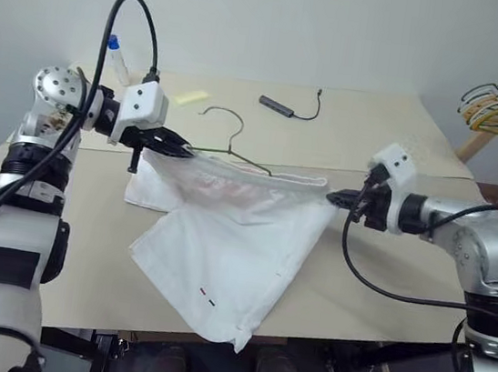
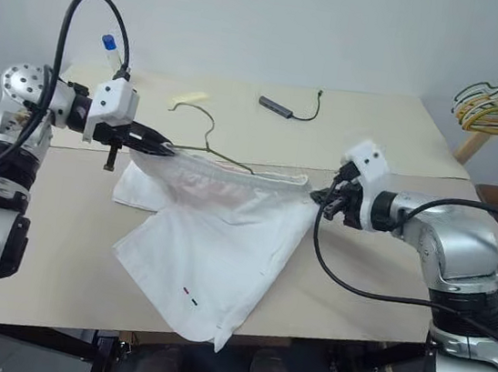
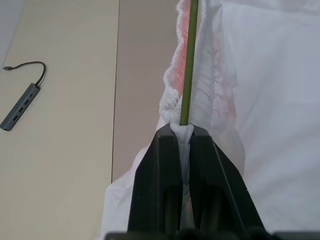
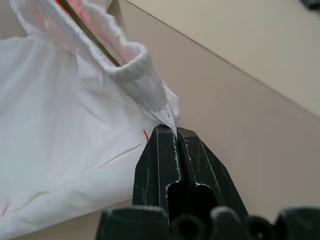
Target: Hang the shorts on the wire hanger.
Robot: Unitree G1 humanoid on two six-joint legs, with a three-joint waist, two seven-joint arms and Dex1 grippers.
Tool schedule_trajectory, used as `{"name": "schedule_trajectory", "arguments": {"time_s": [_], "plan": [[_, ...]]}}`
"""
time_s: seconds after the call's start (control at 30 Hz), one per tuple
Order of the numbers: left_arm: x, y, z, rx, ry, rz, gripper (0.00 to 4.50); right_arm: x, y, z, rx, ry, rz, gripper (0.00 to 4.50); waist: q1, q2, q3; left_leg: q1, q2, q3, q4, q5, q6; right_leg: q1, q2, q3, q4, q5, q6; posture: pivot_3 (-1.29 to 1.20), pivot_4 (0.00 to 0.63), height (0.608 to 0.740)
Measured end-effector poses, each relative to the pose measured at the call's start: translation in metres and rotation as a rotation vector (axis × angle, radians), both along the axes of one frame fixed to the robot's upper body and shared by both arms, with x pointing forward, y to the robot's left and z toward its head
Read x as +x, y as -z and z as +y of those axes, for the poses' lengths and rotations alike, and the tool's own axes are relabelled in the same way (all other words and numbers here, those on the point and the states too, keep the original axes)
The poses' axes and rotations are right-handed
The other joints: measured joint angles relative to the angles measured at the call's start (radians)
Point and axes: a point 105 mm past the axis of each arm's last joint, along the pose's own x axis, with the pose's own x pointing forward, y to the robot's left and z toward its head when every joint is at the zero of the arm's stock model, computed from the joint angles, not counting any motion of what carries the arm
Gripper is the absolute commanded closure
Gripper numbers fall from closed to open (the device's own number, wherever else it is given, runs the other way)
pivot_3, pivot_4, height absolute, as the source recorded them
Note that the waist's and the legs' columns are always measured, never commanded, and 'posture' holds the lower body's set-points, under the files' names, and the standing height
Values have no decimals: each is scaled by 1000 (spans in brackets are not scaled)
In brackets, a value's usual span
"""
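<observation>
White shorts (image 1: 223, 247) span both clenched pincers: left (image 3: 183, 131) pinches waistband with hanger (image 1: 235, 152), right (image 4: 176, 133) the opposite corner. Keep tension even.

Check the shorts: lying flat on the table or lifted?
Partly lifted: the shorts hang by the waistband, stretched between left gripper and right gripper; the legs trail on the table.

head pair: high, down on table (image 1: 394, 132) | wrists: close along jaws, sharing shorts (image 3: 270, 100)
</observation>
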Motion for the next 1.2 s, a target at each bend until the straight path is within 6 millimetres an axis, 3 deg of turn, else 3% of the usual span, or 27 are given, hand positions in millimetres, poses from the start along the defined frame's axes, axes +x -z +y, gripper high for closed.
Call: {"name": "schedule_trajectory", "arguments": {"time_s": [0.1, 0.23, 0.63, 0.77, 0.9, 1.2], "plan": [[3, 2, 0, 9, -15, -11, 4500, 0, -18, 11, -81, -66, -91, 4459, -1, 0, 0, -1, 0, 0, 0, 0, 0, 0, 0, 0, 0, 0, 0, -117, 0, 740], [5, 3, -6, -6, -10, -13, 4500, 2, -25, 24, -154, -126, -138, 4459, -1, 0, 0, -2, 0, 0, 0, 0, 0, -2, 0, 0, 0, 0, 0, -121, 0, 740], [5, 1, -9, -21, 7, -23, 4500, 8, -22, 52, -292, -277, -255, 4459, -20, 0, 0, -9, 0, -1, 3, 0, 0, -11, 0, 0, 6, 0, 0, -107, 0, 740], [4, 0, -8, -34, 7, -27, 4500, 7, -20, 53, -337, -320, -293, 3572, -24, 0, 0, -9, 0, -1, 3, 0, 0, -11, 0, 0, 7, 0, 0, -107, 0, 740], [2, -1, -8, -48, 16, -33, 4500, 3, -5, 55, -337, -372, -248, 2324, -26, 0, 0, -9, 0, -1, 3, 0, 0, -11, 0, 0, 7, 0, 0, -104, 0, 740], [-1, 0, -10, -38, 35, -40, 4500, 13, 8, 59, -292, -353, -189, 2324, -28, 0, 0, -8, 0, -2, 4, 0, 0, -10, 0, -1, 8, 0, 0, -102, 0, 740]]}}
